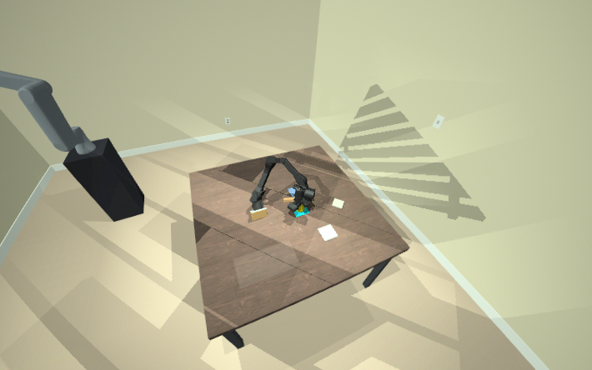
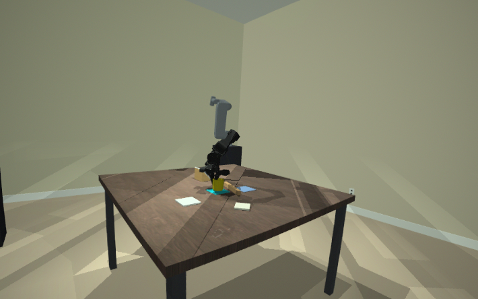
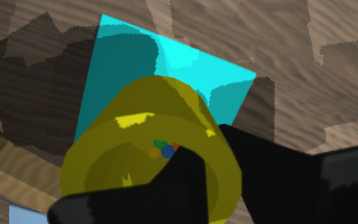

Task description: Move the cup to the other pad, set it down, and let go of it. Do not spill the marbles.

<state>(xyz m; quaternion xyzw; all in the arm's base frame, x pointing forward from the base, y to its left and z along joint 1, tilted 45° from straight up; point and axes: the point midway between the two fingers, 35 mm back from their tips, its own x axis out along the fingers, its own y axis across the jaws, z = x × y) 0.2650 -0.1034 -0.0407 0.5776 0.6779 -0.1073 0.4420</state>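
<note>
My gripper (image 3: 207,132) holds the cup (image 3: 150,150), marbles (image 3: 165,149) inside, over one pad (image 3: 190,65) mid-worktop (image 2: 211,232); a bar (image 2: 232,189) lies beside it.
</note>
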